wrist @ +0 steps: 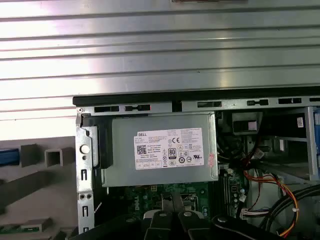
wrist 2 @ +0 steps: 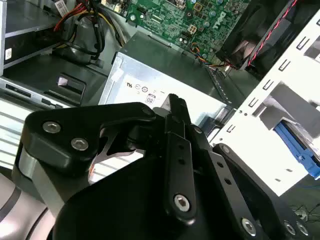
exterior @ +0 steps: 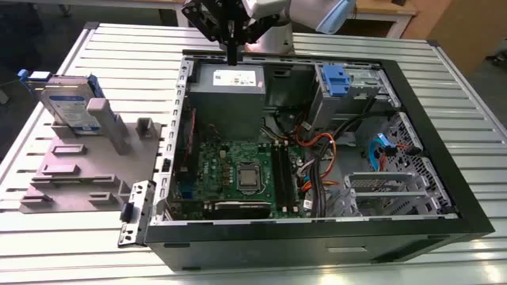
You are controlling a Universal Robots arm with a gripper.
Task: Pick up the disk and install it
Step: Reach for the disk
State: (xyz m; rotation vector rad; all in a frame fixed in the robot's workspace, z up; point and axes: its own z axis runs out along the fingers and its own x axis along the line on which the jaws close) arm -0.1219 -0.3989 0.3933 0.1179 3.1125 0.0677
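nearest in the exterior view: black near wall of the open computer case [exterior: 317, 228], lying on its side on the slatted metal table [exterior: 333, 44]. inside, from near to far: green motherboard [exterior: 237, 169], a tangle of orange and black cables [exterior: 317, 145] on the exterior view's right of it, then the grey metal box with a white sticker [exterior: 225, 98] against the far wall. beside that box, to the exterior view's right, stands the blue latch [exterior: 336, 80] on its grey metal cage [exterior: 366, 89].

outside the case, on the exterior view's left: grey fixture [exterior: 75, 169] flat on the table. the disk [exterior: 70, 104] stands on edge at its far end, label showing, tilted back a little. well apart from the case's inside.

farthest: gripper [exterior: 232, 58] hangs over the case's far rim, above the sticker box. fingers pressed together, nothing between them. well apart from the disk.

room: bare table slats lie open all round the case and between case wall and fixture. the case's top side is open.

views: the first wrist view looks straight down on the sticker box [wrist: 160, 150] and the bare slats [wrist: 150, 55] beyond the case rim. the second wrist view shows the black finger [wrist 2: 172, 107] close up against the box's sticker [wrist 2: 145, 90], with the motherboard beyond.
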